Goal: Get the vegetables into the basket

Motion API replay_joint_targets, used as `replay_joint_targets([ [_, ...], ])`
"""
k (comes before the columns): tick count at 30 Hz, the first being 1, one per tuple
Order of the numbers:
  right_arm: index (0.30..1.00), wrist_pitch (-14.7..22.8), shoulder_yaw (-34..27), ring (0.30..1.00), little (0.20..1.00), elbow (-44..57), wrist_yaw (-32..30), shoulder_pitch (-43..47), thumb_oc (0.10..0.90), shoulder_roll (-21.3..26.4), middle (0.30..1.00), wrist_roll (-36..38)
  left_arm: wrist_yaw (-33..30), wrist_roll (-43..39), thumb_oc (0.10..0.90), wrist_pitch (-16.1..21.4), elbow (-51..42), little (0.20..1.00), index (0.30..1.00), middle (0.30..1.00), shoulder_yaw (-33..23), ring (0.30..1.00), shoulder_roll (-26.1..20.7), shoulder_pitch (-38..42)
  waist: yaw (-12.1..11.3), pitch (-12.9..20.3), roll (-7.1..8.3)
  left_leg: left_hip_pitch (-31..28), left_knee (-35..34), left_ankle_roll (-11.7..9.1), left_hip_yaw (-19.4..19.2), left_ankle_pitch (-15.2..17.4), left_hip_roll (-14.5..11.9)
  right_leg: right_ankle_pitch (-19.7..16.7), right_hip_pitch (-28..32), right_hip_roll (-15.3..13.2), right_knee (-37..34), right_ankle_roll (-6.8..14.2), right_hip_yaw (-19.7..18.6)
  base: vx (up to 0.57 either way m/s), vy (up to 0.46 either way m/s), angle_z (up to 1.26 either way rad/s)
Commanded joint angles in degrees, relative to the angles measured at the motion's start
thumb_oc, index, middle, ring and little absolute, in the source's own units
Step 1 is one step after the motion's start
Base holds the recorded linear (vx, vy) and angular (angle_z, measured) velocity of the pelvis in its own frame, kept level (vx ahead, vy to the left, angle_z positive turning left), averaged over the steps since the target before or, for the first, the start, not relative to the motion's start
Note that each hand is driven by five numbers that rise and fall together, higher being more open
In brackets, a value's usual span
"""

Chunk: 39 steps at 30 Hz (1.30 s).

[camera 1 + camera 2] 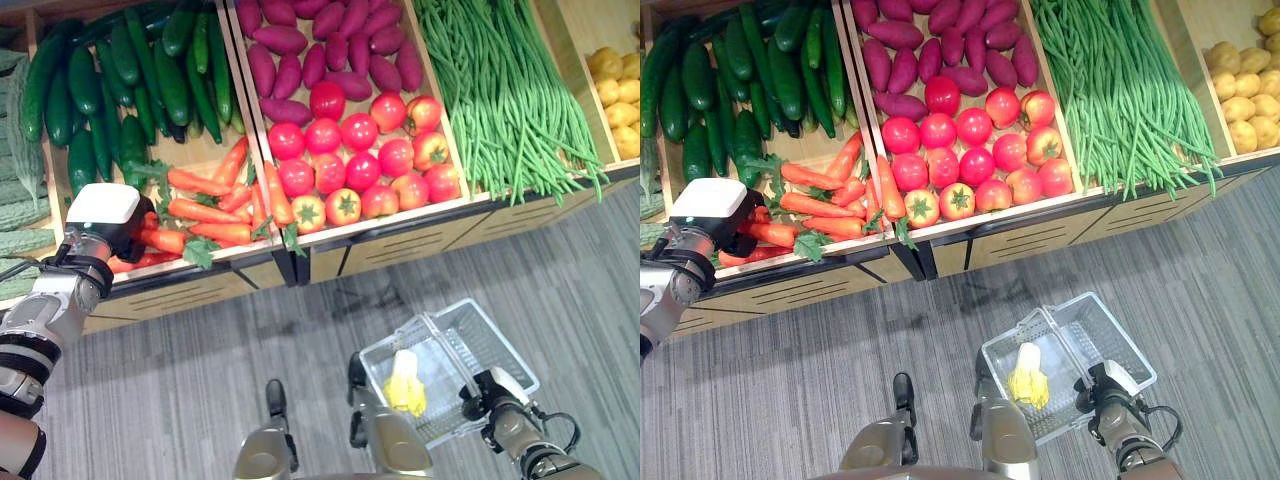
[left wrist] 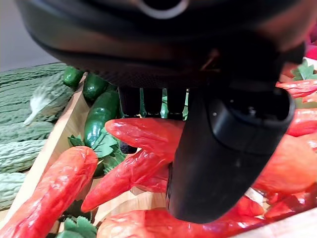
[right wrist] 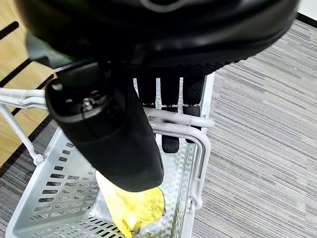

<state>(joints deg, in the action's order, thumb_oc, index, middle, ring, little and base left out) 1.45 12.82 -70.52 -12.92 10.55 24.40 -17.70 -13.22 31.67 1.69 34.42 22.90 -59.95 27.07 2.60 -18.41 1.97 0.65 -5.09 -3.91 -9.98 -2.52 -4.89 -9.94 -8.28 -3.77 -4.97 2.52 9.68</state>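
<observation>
The slanted wooden display shelf (image 1: 400, 235) is divided into compartments by pale wooden partitions. From the robot's left, the compartments hold bumpy green bitter gourds (image 1: 20, 240), smooth dark green cucumbers (image 1: 120, 60), glossy orange carrots with leafy green tops (image 1: 205, 210), oval purple sweet potatoes (image 1: 330, 45) above round red tomatoes (image 1: 345, 165), long thin green beans (image 1: 500, 90) and knobbly yellow potatoes (image 1: 620, 90). The bean ends hang over the shelf's front edge.

The floor (image 1: 180, 390) is grey, with a fine striped texture.

The white perforated plastic shopping basket (image 1: 500, 345) with wire handles is at the lower right, above the floor. It holds a yellow and white leafy vegetable (image 1: 405, 385), possibly a chicory or small cabbage.

The left hand (image 1: 105, 225) is over the carrot compartment. Its fingers (image 2: 151, 101) and thumb are curled against a tapered carrot (image 2: 143, 136); whether they grip it firmly is unclear.

The right hand (image 1: 495, 395) holds the basket: its fingers (image 3: 168, 119) are hooked round the white handle (image 3: 183, 126).
</observation>
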Motion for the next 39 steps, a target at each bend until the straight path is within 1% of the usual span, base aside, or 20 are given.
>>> replay_joint_targets([
  [1,0.3,-0.87,0.59,0.3,0.3,-2.12,-2.51,-3.84,0.4,2.55,0.3,-0.8,-8.36,0.41,0.4,-2.39,2.27,0.3,0.3,0.3,-7.69,0.3,-2.56,2.09,0.39,5.76,2.63,0.71,0.09,-1.65,1.52,0.02,-1.19,0.87,0.49,-8.03,1.82,9.36,-2.32,0.0,0.0,0.0],
  [3,0.3,-0.78,0.47,0.3,0.3,-2.19,-2.52,-4.0,0.4,2.56,0.3,-0.74,-9.37,0.11,0.4,-2.32,2.7,0.3,0.3,0.3,-7.99,0.3,-2.38,2.37,0.45,5.98,2.65,0.42,0.09,-1.67,1.41,0.13,-1.18,0.91,0.68,-8.01,1.82,9.38,-2.31,0.0,0.0,0.0],
  [4,0.3,-0.77,0.33,0.3,0.3,-2.24,-2.63,-4.14,0.4,2.4,0.3,-0.7,-10.46,-0.67,0.4,-2.36,1.59,0.3,0.3,0.3,-9.0,0.3,-2.29,2.36,0.4,6.33,2.68,0.11,0.09,-1.69,1.31,0.26,-1.21,0.95,0.87,-7.98,1.77,9.39,-2.38,0.0,0.0,0.0],
  [6,0.3,-0.79,0.31,0.3,0.3,-2.22,-2.61,-4.35,0.4,2.36,0.3,-0.69,-10.65,-0.9,0.4,-2.32,1.46,0.3,0.3,0.3,-9.64,0.3,-2.29,1.88,0.41,6.56,2.7,-0.09,0.09,-1.67,1.27,0.33,-1.19,1.02,1.03,-7.95,1.75,9.36,-2.41,0.0,0.0,0.0],
  [9,0.3,-0.89,-0.34,0.3,0.3,-2.41,-2.65,-5.3,0.4,2.34,0.3,-0.6,-11.54,-1.94,0.4,-1.68,-1.7,0.3,0.3,0.3,-11.84,0.3,-2.74,0.94,0.58,7.77,2.51,-1.02,0.09,-1.69,1.06,0.71,-1.04,1.16,1.95,-8.06,1.53,9.36,-2.44,0.0,0.0,0.0],
  [14,0.3,-1.11,-1.38,0.3,0.3,-2.28,-2.14,-6.56,0.4,2.91,0.3,-0.81,-9.51,-1.65,0.4,-0.06,-3.43,0.3,0.3,0.3,-12.13,0.3,-4.05,-1.09,1.24,9.08,1.94,-2.25,0.09,-1.63,0.41,1.18,-0.76,1.1,2.81,-8.27,1.2,9.52,-2.87,0.0,0.0,0.0],
  [20,0.3,-1.25,-2.12,0.3,0.3,-2.28,-1.85,-7.56,0.4,3.21,0.3,-1.17,-8.29,-1.69,0.4,1.18,-4.56,0.3,0.3,0.3,-11.74,0.3,-4.41,-2.66,1.87,9.99,1.47,-3.02,0.09,-1.58,-0.08,1.42,-0.57,0.92,3.48,-8.39,0.81,9.51,-3.21,0.0,0.006,-0.06],
  [26,0.3,-1.15,-2.69,0.3,0.3,-2.04,-1.83,-8.3,0.4,3.12,0.3,-1.02,-7.95,-3.17,0.4,2.12,-6.22,0.3,0.3,0.3,-12.6,0.3,-3.03,-4.07,2.37,10.86,1.41,-3.79,0.09,-1.58,-0.61,1.59,-0.61,0.94,3.89,-8.29,0.69,9.52,-3.71,0.0,-0.004,-0.05],
  [30,0.3,-0.97,-3.02,0.3,0.3,-1.99,-1.86,-8.62,0.4,3.05,0.3,-0.72,-7.22,-3.12,0.4,3.42,-9.58,0.3,0.3,0.3,-12.28,0.3,-3.0,-4.74,2.61,11.35,1.41,-4.25,0.09,-1.59,-0.93,1.78,-0.65,0.99,4.23,-8.26,0.58,9.54,-3.97,0.0,0.0,0.0],
  [32,0.3,-0.8,-3.28,0.3,0.3,-1.82,-1.87,-8.96,0.4,3.12,0.3,-0.61,-7.0,-3.47,0.4,4.84,-11.9,0.3,0.3,0.3,-12.37,0.3,-3.24,-5.46,2.71,11.59,1.46,-4.46,0.09,-1.55,-1.19,1.95,-0.59,1.0,4.32,-8.26,0.57,9.57,-4.09,0.01,0.006,-0.02],
  [35,0.3,-0.17,-3.9,0.3,0.3,-1.19,-2.02,-9.71,0.4,3.02,0.3,-0.25,-4.68,-5.94,0.4,9.18,-19.56,0.3,0.3,0.3,-11.57,0.3,-4.32,-8.01,3.23,11.86,1.3,-5.33,0.09,-1.27,-1.8,2.45,-0.15,0.81,4.51,-8.54,0.54,9.76,-4.86,0.03,0.026,-0.12],
  [36,0.3,-0.17,-3.88,0.3,0.3,-1.17,-2.02,-9.74,0.4,3.01,0.3,-0.25,-4.63,-5.98,0.4,9.19,-19.62,0.3,0.3,0.3,-11.65,0.3,-4.35,-8.1,3.21,11.87,1.32,-5.35,0.09,-1.26,-1.83,2.46,-0.15,0.81,4.51,-8.54,0.54,9.77,-4.9,0.02,0.031,-0.18],
  [39,0.3,0.19,-4.23,0.3,0.3,-0.88,-2.23,-10.2,0.4,2.56,0.3,-0.06,-3.71,-7.67,0.4,11.08,-24.21,0.3,0.3,0.3,-11.38,0.3,-4.68,-9.34,3.6,12.04,1.09,-5.68,0.09,-1.06,-2.47,2.74,0.21,0.61,4.15,-8.75,0.66,9.94,-5.7,0.02,0.028,-0.1],
])
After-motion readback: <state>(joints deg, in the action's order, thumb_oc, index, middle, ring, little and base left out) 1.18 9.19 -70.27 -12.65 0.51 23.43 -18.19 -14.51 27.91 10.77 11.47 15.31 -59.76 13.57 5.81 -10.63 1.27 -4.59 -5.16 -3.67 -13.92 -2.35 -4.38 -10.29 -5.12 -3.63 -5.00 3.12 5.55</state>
